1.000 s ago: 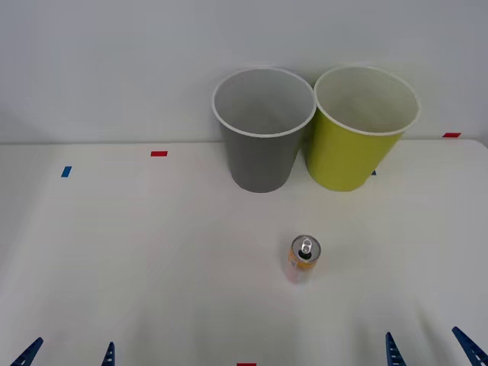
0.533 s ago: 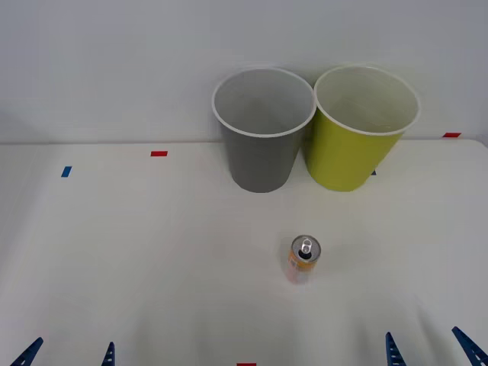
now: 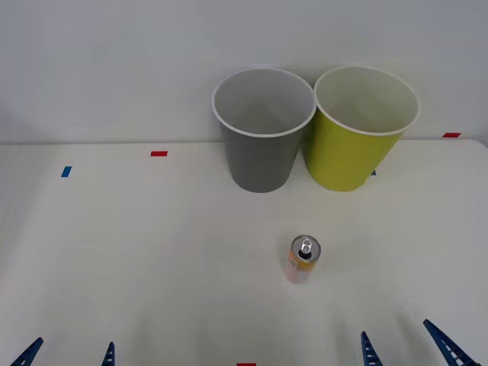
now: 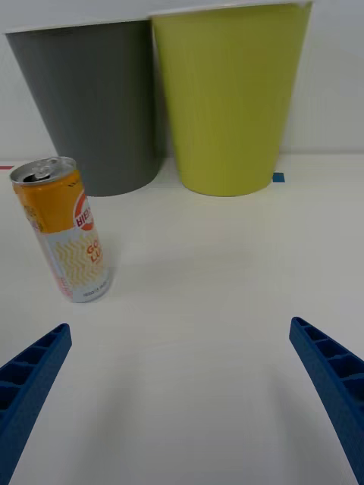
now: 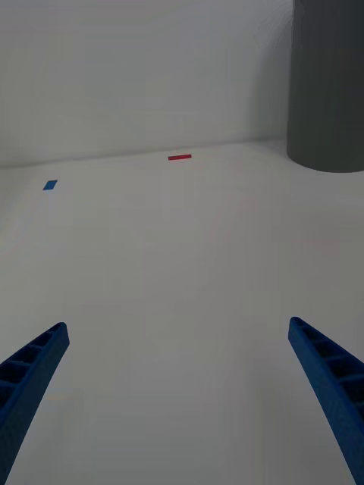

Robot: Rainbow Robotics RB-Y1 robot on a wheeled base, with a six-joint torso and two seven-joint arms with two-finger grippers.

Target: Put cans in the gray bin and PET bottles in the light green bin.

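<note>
The can (image 3: 304,258) stands upright on the white table (image 3: 152,259), silver top and pull tab facing up, orange-yellow upper body with a pale lower label. It sits alone, nearer me than both bins and well apart from them, roughly in line with the gap between them.

The gray bin (image 3: 262,130) stands upright at the far side of the table against the wall. The light green bin (image 3: 360,126) stands upright just to the right of it; their white rims touch or nearly touch. I see nothing inside either bin.

My right pincer (image 3: 404,347) is low at the near edge of the table, to the right of the can and closer to me, not touching it. Its blue ribbed fingers (image 4: 34,379) are spread wide with nothing between them. In the right wrist view the can (image 4: 67,229) stands ahead of one finger, off to the side of the open gap, with the gray bin (image 4: 91,102) and light green bin (image 4: 227,95) behind it.

My left pincer (image 3: 69,352) is at the near left edge of the table, fingers (image 5: 30,371) also spread and holding nothing, over bare table. Its wrist view catches the gray bin's wall (image 5: 327,83), a red tape mark (image 5: 180,158) and a blue tape mark (image 5: 50,184).
</note>
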